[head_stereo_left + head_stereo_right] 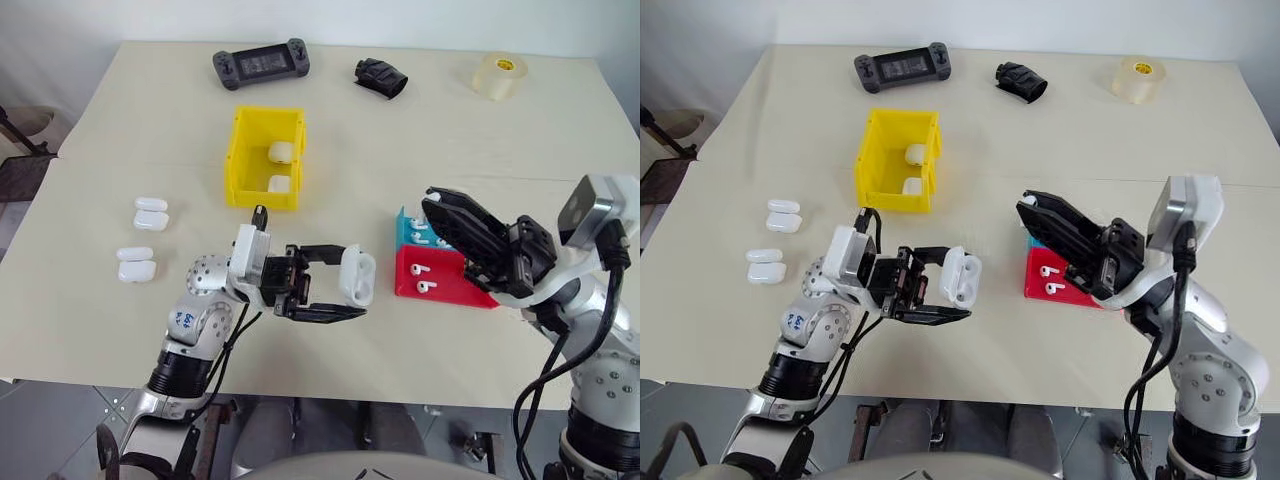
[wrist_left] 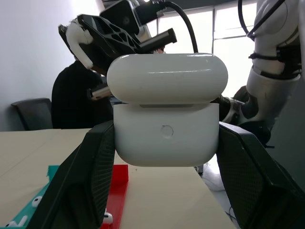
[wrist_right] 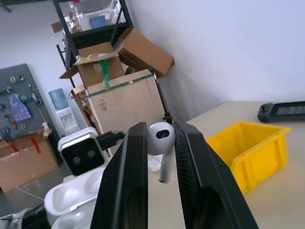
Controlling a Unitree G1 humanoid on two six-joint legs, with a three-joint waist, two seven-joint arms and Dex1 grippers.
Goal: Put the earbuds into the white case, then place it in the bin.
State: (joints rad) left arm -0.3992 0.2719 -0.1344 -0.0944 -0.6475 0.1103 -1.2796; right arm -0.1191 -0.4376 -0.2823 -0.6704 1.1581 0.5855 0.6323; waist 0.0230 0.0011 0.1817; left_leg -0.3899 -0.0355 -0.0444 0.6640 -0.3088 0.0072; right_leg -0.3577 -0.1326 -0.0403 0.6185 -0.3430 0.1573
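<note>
My left gripper is shut on the white case, held above the table's front with its lid flipped open. From the left wrist the case is seen pinched between both black fingers. My right gripper is shut on one earbud, its stem hanging between the fingers. That gripper is raised above the trays, to the right of the case and pointing toward it. The open case's wells lie below the earbud in the right wrist view. The yellow bin stands mid-table with two white cases inside.
A red tray and a blue tray with loose earbuds sit under my right arm. Two open white cases lie at the table's left. A game controller, a black object and a tape roll line the far edge.
</note>
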